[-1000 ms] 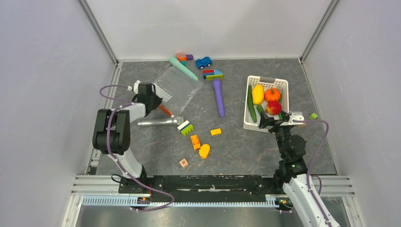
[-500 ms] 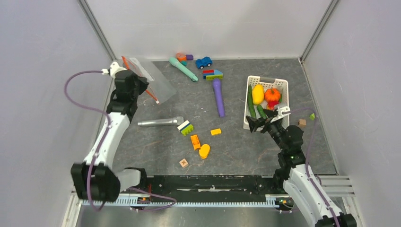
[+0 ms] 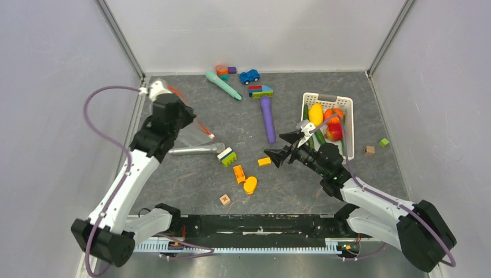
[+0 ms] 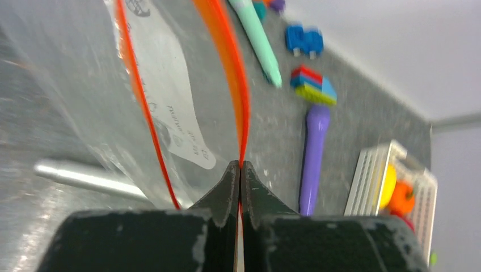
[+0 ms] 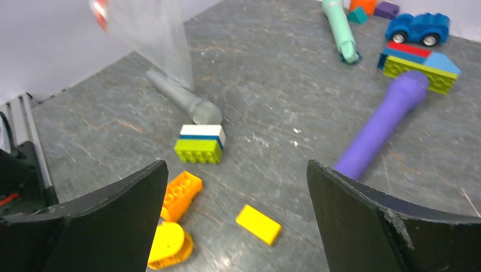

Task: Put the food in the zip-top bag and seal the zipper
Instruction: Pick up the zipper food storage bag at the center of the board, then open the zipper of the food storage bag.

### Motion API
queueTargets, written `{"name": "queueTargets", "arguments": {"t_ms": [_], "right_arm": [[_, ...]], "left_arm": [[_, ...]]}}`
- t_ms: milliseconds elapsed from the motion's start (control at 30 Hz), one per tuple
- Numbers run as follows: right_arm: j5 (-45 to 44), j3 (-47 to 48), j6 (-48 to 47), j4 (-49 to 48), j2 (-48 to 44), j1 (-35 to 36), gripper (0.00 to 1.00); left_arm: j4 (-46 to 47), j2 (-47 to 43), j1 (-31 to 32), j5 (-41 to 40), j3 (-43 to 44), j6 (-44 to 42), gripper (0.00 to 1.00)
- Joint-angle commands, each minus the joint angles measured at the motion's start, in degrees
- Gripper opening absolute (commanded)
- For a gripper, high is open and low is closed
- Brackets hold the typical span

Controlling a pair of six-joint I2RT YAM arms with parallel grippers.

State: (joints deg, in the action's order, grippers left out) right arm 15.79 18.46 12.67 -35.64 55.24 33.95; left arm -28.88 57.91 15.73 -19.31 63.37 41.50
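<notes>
My left gripper [image 3: 176, 116] is shut on the orange-red zipper [image 4: 230, 62] of the clear zip-top bag [image 4: 113, 85], which hangs lifted with its mouth parted and its white label [image 4: 176, 113] showing. In the top view the bag [image 3: 194, 132] hangs over the table's left side. The food lies in the white basket [image 3: 328, 97] at the right: yellow squash [image 3: 315, 114], orange pumpkin [image 3: 333, 114], red fruit [image 3: 334, 132]; the green pieces are partly hidden by my arm. My right gripper [image 3: 282, 148] is open and empty, left of the basket, above a yellow block [image 5: 258, 224].
A silver cylinder [image 3: 194, 150] lies under the bag. A purple tool [image 3: 267, 119], a teal tool [image 3: 224, 85], a blue toy car [image 3: 249, 76] and stacked bricks [image 3: 261, 91] sit mid-back. Green-white brick [image 3: 227, 156], orange and yellow blocks [image 3: 244, 178] lie near centre.
My left gripper lifted the bag off the table and now carries it slightly nearer and right. My right gripper swung left, away from the basket's near edge, toward the table middle.
</notes>
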Motion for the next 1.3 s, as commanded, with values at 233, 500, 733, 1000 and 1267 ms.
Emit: {"name": "queueTargets", "arguments": {"t_ms": [233, 500, 733, 1000, 1267], "right_arm": [[-13.4, 8.9, 4.0, -11.3, 10.1, 8.9, 0.98], [-29.8, 9.1, 10.5, -13.8, 13.2, 11.3, 0.98], [-34.2, 18.3, 13.9, -7.4, 16.8, 11.2, 0.98], [-32.4, 27.4, 15.7, -2.5, 23.8, 11.2, 0.98], [-33.2, 33.8, 15.7, 1.2, 30.4, 11.2, 0.98]], "left_arm": [[10.7, 12.3, 16.9, 4.4, -4.7, 9.9, 0.02], [17.9, 13.5, 22.3, 4.7, -6.6, 12.2, 0.02], [17.8, 13.9, 24.9, 3.5, -6.8, 11.0, 0.02], [17.8, 14.7, 26.8, 3.3, -6.9, 10.6, 0.02], [17.8, 15.0, 27.9, 3.4, -7.2, 10.4, 0.02]]}}
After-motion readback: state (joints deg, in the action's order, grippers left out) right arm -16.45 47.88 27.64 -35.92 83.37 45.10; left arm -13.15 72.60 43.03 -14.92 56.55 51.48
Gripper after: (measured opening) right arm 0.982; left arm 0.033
